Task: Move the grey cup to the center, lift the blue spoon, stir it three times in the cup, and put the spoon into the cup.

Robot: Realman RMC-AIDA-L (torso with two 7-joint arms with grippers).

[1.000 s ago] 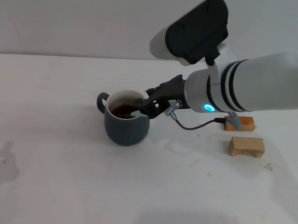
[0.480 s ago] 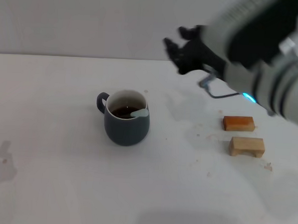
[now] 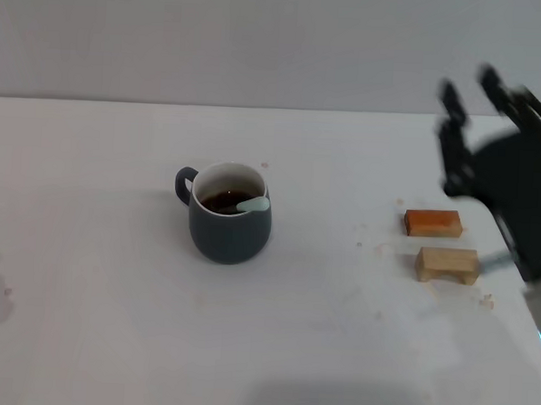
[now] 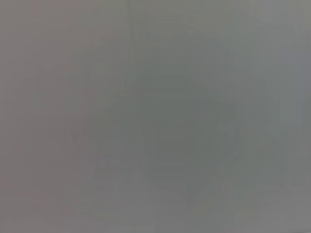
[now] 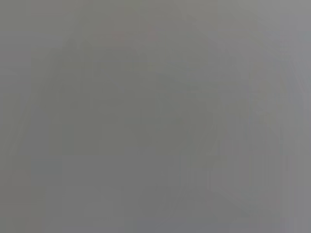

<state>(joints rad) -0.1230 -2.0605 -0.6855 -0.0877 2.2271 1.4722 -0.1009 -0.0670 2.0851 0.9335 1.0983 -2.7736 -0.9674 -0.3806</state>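
The grey cup (image 3: 229, 226) stands upright on the white table (image 3: 110, 321), left of the middle, handle to the far left, dark liquid inside. The blue spoon (image 3: 253, 203) lies in the cup, its pale blue handle end leaning on the right rim and its bowl hidden in the liquid. My right gripper (image 3: 469, 87) is raised at the far right, well away from the cup, fingers pointing up, open and holding nothing. The left gripper is out of view. Both wrist views show only plain grey.
An orange block (image 3: 432, 223) and a pale wooden block (image 3: 448, 264) lie on the table just below the right gripper. Small crumbs are scattered near them.
The right gripper let go of the spoon at the cup, then swung up and away to the far right. The spoon stays in the cup. The left gripper left the lower left edge.
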